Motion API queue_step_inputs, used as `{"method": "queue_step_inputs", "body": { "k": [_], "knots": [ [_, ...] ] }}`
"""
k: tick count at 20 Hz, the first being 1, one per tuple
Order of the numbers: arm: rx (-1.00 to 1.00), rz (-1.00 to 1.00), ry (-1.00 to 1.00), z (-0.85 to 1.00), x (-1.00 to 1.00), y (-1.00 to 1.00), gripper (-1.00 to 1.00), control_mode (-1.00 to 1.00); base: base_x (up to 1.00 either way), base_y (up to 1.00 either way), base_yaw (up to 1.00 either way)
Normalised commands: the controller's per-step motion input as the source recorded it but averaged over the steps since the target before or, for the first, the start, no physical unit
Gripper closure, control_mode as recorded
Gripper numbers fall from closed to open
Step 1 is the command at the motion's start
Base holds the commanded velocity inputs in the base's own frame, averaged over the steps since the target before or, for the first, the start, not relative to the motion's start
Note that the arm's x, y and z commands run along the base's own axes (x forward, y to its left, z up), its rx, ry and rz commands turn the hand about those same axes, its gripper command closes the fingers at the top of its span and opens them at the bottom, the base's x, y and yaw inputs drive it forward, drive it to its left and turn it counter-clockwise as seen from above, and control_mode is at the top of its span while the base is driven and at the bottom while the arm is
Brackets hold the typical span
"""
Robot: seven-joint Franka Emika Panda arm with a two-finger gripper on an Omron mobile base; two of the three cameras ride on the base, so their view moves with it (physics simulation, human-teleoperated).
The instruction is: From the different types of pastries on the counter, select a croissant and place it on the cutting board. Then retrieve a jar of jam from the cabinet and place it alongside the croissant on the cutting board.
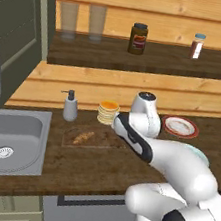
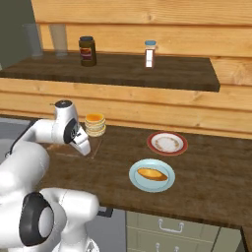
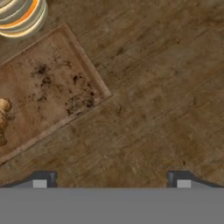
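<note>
Two dark-tipped gripper fingers (image 3: 111, 181) spread wide, empty, over bare brown wooden counter (image 3: 166, 87) just off the corner of the flat brown cutting board (image 3: 48, 83). Golden croissant (image 1: 83, 138) lying on that board. Dark jam jar (image 1: 138, 38) upright on the shelf. Pale blue plate (image 2: 152, 175) holding an oblong pastry (image 2: 152, 173).

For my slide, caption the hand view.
Open gripper above dark wooden counter, beside brown cutting board holding golden croissant.
</note>
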Motion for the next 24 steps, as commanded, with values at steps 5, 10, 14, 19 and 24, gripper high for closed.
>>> {"method": "queue_step_inputs", "body": {
  "k": [5, 10, 14, 19, 24],
  "knots": [
    [0.00, 0.00, 0.00, 0.32, -0.63, -0.46, -1.00, -1.00, 0.00, 0.00, 0.00],
    [0.00, 0.00, 0.00, 0.33, -0.57, -0.48, -1.00, -1.00, 0.00, 0.00, 0.00],
    [0.00, 0.00, 0.00, 0.35, -0.76, -0.47, -1.00, -1.00, 0.00, 0.00, 0.00],
    [0.00, 0.00, -0.16, 0.12, -0.98, -0.39, -1.00, -1.00, 0.00, 0.00, 0.00],
    [0.00, 0.00, -0.16, 0.00, -0.60, 0.00, -1.00, 1.00, -0.40, 0.06, 0.00]
  ]
}}
